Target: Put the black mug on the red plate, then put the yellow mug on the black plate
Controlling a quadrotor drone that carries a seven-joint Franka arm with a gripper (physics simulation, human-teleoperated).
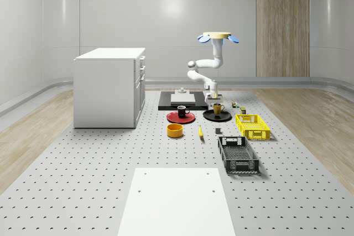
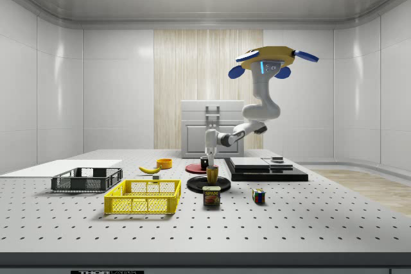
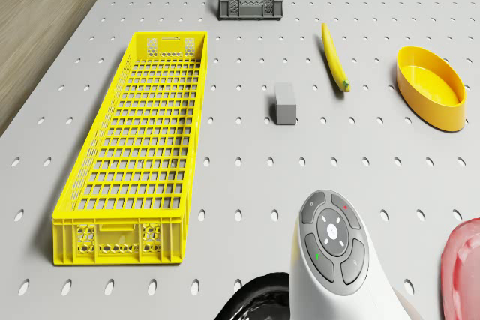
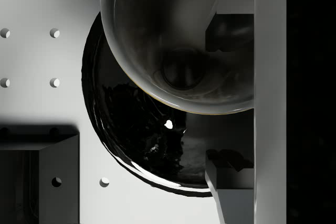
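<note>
Whole-scene view first: our drone (image 1: 218,37) hovers above the table (image 1: 83,181), arm reaching down to the black plate (image 1: 209,116). The black mug (image 1: 181,111) already sits on the red plate (image 1: 173,118), so that half looks done. Our gripper (image 2: 211,162) is at the yellow mug (image 2: 212,174), which stands on the black plate; we cannot tell whether the fingers are clenched or released.

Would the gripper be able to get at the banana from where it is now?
Probably yes. The gripper is at the yellow mug on the black plate, and the banana lies in the open nearby with nothing standing between them.
</note>
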